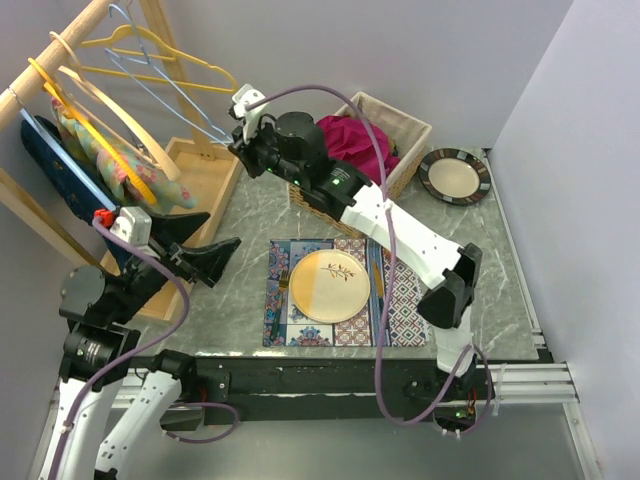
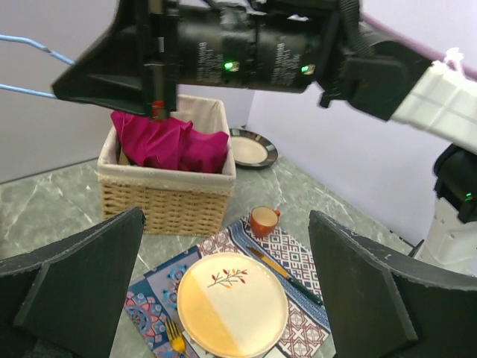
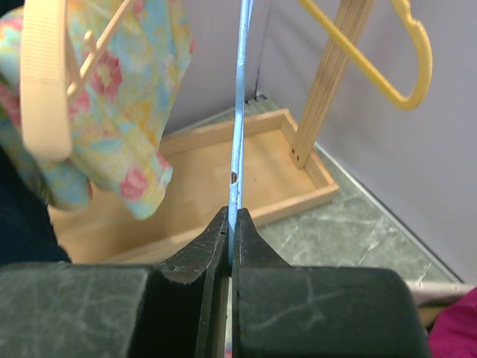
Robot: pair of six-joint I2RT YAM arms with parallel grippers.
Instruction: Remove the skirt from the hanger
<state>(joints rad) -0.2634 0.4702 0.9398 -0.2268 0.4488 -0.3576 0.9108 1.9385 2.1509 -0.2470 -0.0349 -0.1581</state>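
A magenta skirt [image 1: 345,135] [image 2: 168,142] lies bunched inside the wicker basket [image 1: 408,124] [image 2: 164,198], free of any hanger. A bare light-blue wire hanger [image 1: 170,95] [image 3: 238,112] hangs from the wooden rail [image 1: 50,60]. My right gripper [image 1: 238,140] [image 3: 232,224] is shut on that hanger's lower end, the wire pinched between its black pads. My left gripper [image 1: 205,243] [image 2: 226,216] stands wide open over the table's left side, below the rack, with nothing between its fingers.
A floral garment [image 1: 110,160] [image 3: 112,112] and a navy one [image 1: 50,165] hang on other hangers, beside an empty yellow hanger [image 1: 190,70]. The rack's wooden tray base [image 1: 205,185] sits below. A placemat holds a plate [image 1: 325,285], cup [image 2: 263,220] and cutlery; a dark-rimmed plate [image 1: 455,175] sits far right.
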